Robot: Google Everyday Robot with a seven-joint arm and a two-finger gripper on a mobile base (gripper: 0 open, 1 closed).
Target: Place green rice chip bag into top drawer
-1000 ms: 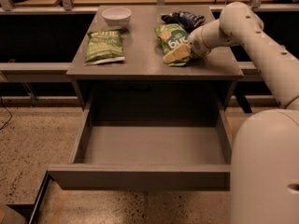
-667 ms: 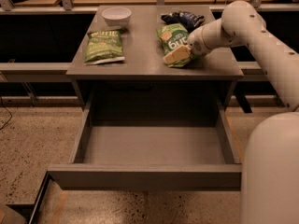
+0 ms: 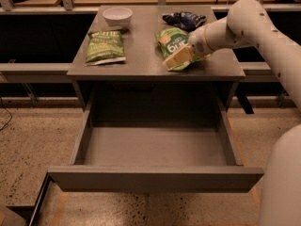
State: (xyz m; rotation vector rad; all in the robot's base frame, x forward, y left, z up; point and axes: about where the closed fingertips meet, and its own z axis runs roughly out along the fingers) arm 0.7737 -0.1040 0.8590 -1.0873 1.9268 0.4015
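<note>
The green rice chip bag lies on the grey table top, right of centre, with its white lettering facing up. My gripper reaches in from the right and rests at the bag's right edge; the white wrist hides the contact. The pale piece over the bag's near part is my gripper's finger. The top drawer is pulled fully out below the table's front edge, and its grey inside shows bare.
A duller olive-green bag lies on the table's left. A white bowl stands at the back left and a dark blue bag at the back right. My white body fills the lower right. Dark shelving flanks the table.
My white body at the lower right has drawn back toward the right edge. The arm has stayed at the green bag's right edge, and the bag has hardly moved.
</note>
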